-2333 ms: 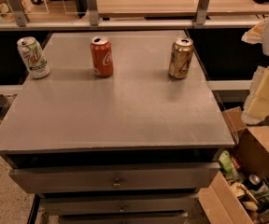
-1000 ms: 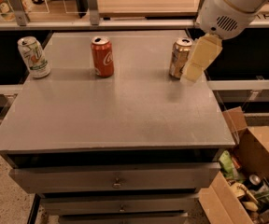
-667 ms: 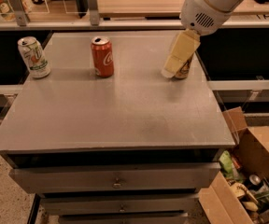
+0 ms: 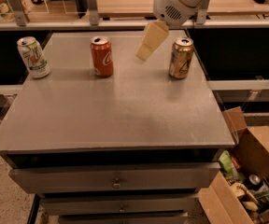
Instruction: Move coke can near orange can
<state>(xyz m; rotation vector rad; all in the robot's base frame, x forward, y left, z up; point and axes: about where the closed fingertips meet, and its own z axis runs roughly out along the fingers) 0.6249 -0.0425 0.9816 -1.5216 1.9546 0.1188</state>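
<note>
A grey table [image 4: 125, 120] stands in the middle of the view, and three cans stand upright on it in a row along its far edge. The coke can [image 4: 102, 56] is red with white script and a silver top. It stands in the middle of the row. The orange can [image 4: 181, 58] is golden-tan with a dark triangular mark, and it stands near the far right corner of the table. The two cans are well apart, with bare table surface between them. A white-and-green can [image 4: 33, 57] stands at the far left corner, leaning slightly, apart from the coke can.

The pincer [image 4: 151, 42] is a cream-coloured piece that hangs from the white arm [image 4: 176, 3], which comes in from the top right. It hovers over the back part of the table, in the gap between the coke can and the orange can. It points down and to the left, toward the coke can. It touches neither of the two cans and it carries nothing. Whether the pincer is wide or narrow, one cannot tell from this view.

Under the table top there are grey drawers [image 4: 113, 178]. On the floor at the right stands an open cardboard box [image 4: 260, 157] with mixed small items inside.
</note>
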